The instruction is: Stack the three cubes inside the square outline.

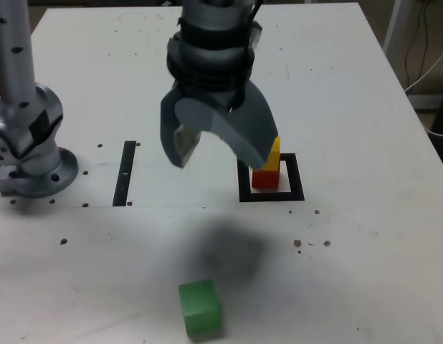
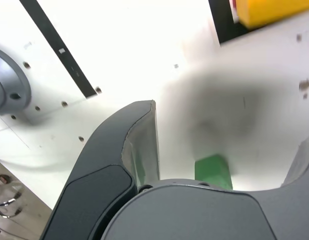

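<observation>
Exterior view first: the square outline point(image 1: 297, 195) sits on the white counter point(image 1: 365, 107) toward this view's right, and inside it the red cube point(image 1: 264, 178) rests on the white centre with the yellow cube point(image 1: 274, 152) stacked on top of it, both partly hidden behind the near finger of the gripper point(image 1: 216, 147), whose jaws stand wide apart and hold nothing. The green cube point(image 1: 200, 308) lies alone near the bottom edge of this view, well apart from the outline, with the gripper's soft shadow on the counter between them. A thin black strip point(image 1: 125, 174) lies to this view's left of the gripper, near the arm's base point(image 1: 31, 147). By my reading two of the three cubes are placed, and what remains is to fetch the green one and set it on the yellow. Wrist view next: the jaws again show spread, with the green cube point(image 2: 213, 171) visible on the counter in the gap between them but not touched by either. A corner of the yellow cube point(image 2: 274, 11) and a piece of the square outline point(image 2: 222, 22) show at the frame's edge, and the thin black strip point(image 2: 59, 47) runs across the counter; the red cube can barely be made out here
</observation>
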